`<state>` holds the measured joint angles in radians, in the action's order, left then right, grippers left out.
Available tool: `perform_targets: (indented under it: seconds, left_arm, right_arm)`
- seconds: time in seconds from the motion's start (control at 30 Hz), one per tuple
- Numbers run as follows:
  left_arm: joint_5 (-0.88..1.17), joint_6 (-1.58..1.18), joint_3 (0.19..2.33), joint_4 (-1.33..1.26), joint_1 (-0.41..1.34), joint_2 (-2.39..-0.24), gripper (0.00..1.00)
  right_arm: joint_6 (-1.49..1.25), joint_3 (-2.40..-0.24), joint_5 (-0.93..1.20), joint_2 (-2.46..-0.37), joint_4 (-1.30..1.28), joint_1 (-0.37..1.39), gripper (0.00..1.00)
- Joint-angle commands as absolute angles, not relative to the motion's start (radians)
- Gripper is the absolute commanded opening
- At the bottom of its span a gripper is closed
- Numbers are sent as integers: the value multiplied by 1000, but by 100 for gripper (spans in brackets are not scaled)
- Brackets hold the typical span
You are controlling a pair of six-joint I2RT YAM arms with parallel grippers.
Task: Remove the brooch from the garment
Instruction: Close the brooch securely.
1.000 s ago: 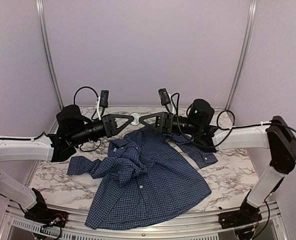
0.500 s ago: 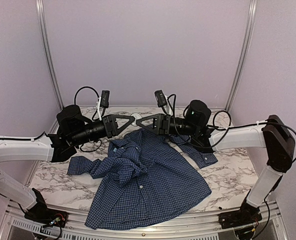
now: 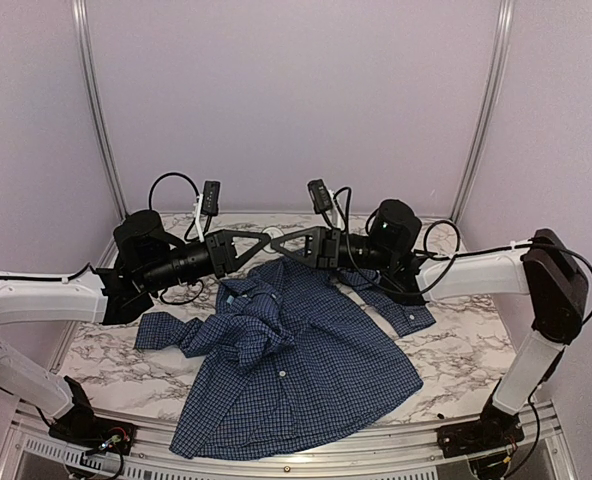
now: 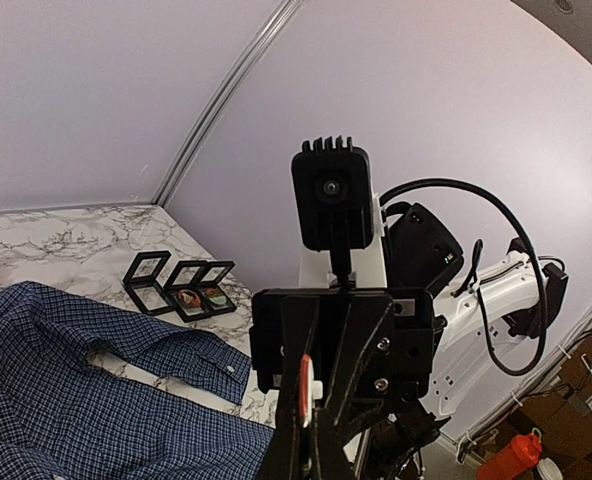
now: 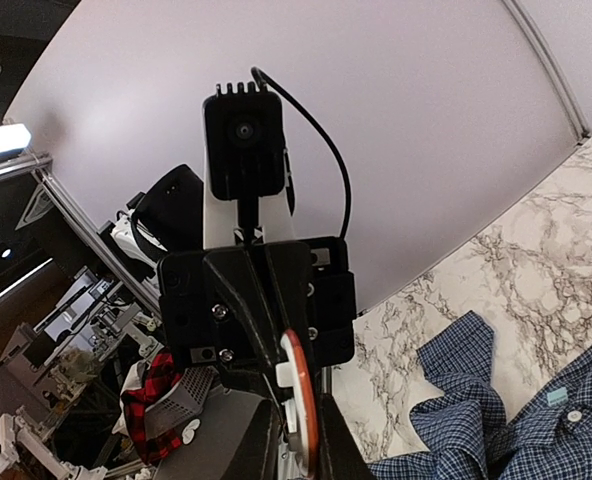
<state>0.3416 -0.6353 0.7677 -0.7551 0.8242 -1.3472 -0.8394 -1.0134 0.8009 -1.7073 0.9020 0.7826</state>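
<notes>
The garment [image 3: 296, 360], a dark blue checked shirt, lies spread on the marble table, also seen in the left wrist view [image 4: 76, 400] and the right wrist view [image 5: 536, 430]. Above its collar both arms meet tip to tip in the air. The brooch [image 3: 272, 236], a small round disc with an orange rim and a white back piece, hangs between them, clear of the cloth. My left gripper [image 3: 264, 238] is shut on the brooch [image 4: 303, 385]. My right gripper [image 3: 280, 240] is closing on the same brooch [image 5: 301, 410] from the opposite side.
Three small black display frames [image 4: 181, 288] lie on the marble table [image 3: 106, 350] at the back right, beyond the shirt's sleeve. Pale enclosure walls stand close behind both arms. A red checked cloth [image 5: 156, 400] lies outside the cell.
My right gripper has slid a little left toward the left one, and its jaws have narrowed around the brooch. The left arm and the shirt have not moved.
</notes>
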Motion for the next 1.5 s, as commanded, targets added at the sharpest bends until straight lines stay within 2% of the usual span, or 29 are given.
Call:
perform_targets:
  seconds: [0.0, 0.67, 1.47]
  left_arm:
    - [367, -604, 791, -728, 831, -1331, 0]
    - [352, -554, 790, -689, 846, -1316, 0]
    - [277, -502, 790, -654, 885, -1294, 0]
  right_arm:
    - [-851, -1057, 823, -1732, 923, 794, 10]
    - [-872, -1053, 802, -1744, 911, 795, 5]
    - [-880, -1049, 742, -1731, 856, 793, 4]
